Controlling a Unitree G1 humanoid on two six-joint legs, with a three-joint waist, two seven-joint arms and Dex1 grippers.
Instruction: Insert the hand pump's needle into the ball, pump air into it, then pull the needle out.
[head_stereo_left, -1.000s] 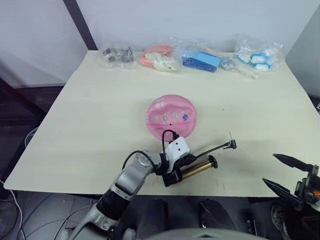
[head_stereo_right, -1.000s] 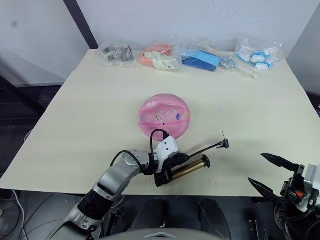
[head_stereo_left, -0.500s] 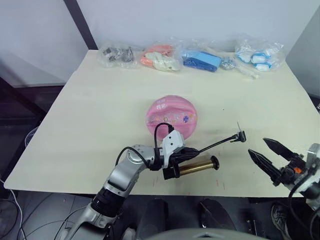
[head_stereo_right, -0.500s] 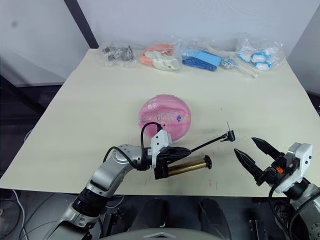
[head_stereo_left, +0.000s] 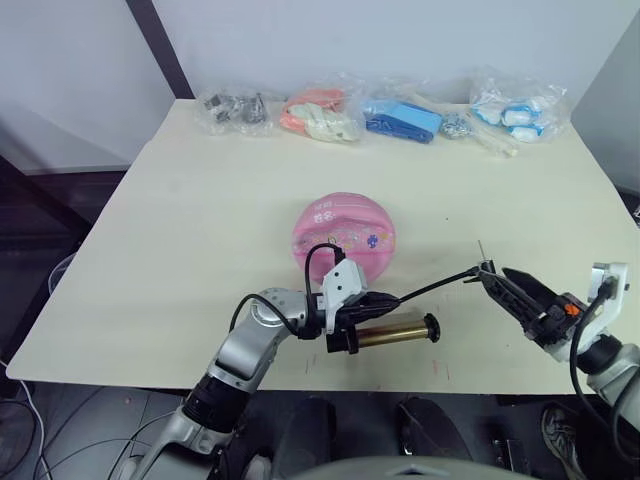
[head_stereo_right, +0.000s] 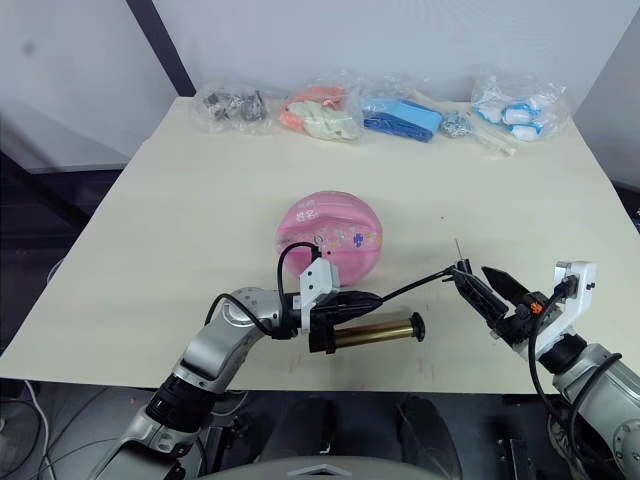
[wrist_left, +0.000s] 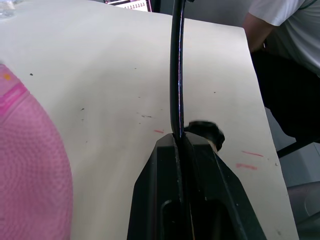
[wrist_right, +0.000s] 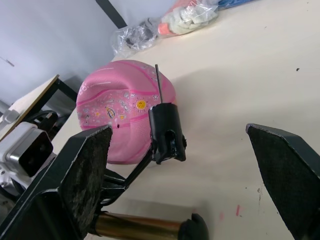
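table bears the sagging ball mid-board, left gripper clamped on the pump just before it to steady the hose, right gripper spread wide either side of the needle fitting, ready to pinch.

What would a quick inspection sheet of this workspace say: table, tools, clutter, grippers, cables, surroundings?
Surface: pale table, a few small marks near the front edge.
Job's things: pink ball mid-table, sagging; hand pump held up in front of it; needle upright on the black hose tip, not in the ball.
Clutter: four plastic bags along the far edge.
Grippers: left gripper shut on the hand pump; right gripper open around the needle fitting.
Cables: black cable looping over the left wrist.
Surroundings: grey wall; a person beside the table.
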